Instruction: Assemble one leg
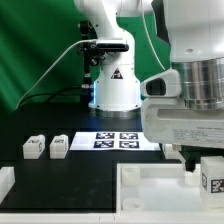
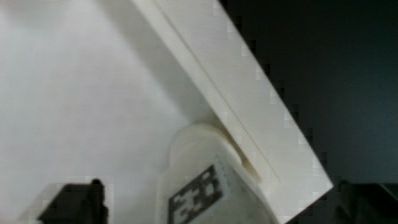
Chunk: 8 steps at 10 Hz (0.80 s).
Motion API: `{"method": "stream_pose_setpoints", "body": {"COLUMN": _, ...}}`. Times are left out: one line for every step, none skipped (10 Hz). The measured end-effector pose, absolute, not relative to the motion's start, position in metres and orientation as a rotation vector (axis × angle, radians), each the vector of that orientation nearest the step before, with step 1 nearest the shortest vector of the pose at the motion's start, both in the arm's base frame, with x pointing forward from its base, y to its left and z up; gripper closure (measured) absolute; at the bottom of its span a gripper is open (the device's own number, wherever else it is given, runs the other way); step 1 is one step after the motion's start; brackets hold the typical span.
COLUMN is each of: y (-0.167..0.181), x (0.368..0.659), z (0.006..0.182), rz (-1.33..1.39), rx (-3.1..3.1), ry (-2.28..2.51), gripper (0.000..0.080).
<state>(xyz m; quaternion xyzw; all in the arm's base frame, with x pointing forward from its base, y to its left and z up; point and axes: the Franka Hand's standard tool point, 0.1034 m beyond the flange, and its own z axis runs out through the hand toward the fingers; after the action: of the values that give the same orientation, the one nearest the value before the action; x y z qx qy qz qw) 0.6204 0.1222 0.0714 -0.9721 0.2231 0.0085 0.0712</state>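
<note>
Seeing leg (image 1: 212, 176) at panel (image 1: 160, 195) corner, tight against rim (image 2: 214, 90), close to fingers (image 2: 71, 203). Fingers open, no grip. Risk: jamming leg on rim through off-axis push; dropping it through shallow grip.

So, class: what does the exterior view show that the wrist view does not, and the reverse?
Only the exterior view shows the marker board, two legs lying on the black table at the exterior view's left, and the arm's base. Only the wrist view shows both dark fingertips and the panel's raised rim up close. Both show the white panel and a tagged leg beside it, probably the same one.
</note>
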Motion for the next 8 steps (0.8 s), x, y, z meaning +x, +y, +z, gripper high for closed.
{"method": "stream_pose_setpoints", "body": {"y": 0.1234, "x": 0.6230, "z": 0.0734, "rz": -0.015, "rx": -3.021, "ry": 0.375, "gripper": 0.0150}}
{"method": "stream_pose_setpoints", "body": {"y": 0.1220, "x": 0.6258, "z": 0.0745, "rz": -0.041, "rx": -3.037, "ry": 0.238, "gripper": 0.0150}}
{"method": "stream_pose_setpoints", "body": {"y": 0.1208, "x": 0.6260, "z": 0.0744, "rz": -0.042, "rx": -3.037, "ry": 0.232, "gripper": 0.0150}}
{"method": "stream_pose_setpoints", "body": {"y": 0.1211, "x": 0.6260, "z": 0.0744, "rz": -0.042, "rx": -3.037, "ry": 0.232, "gripper": 0.0238}}
{"method": "stream_pose_setpoints", "body": {"y": 0.1222, "x": 0.6258, "z": 0.0745, "rz": -0.034, "rx": -3.018, "ry": 0.357, "gripper": 0.0374}}
{"method": "stream_pose_setpoints", "body": {"y": 0.1235, "x": 0.6256, "z": 0.0745, "rz": -0.023, "rx": -2.983, "ry": 0.547, "gripper": 0.0374}}
{"method": "stream_pose_setpoints", "body": {"y": 0.1210, "x": 0.6243, "z": 0.0733, "rz": -0.009, "rx": -2.960, "ry": 0.676, "gripper": 0.0505}}
{"method": "stream_pose_setpoints", "body": {"y": 0.1214, "x": 0.6241, "z": 0.0732, "rz": -0.003, "rx": -2.938, "ry": 0.766, "gripper": 0.0505}}
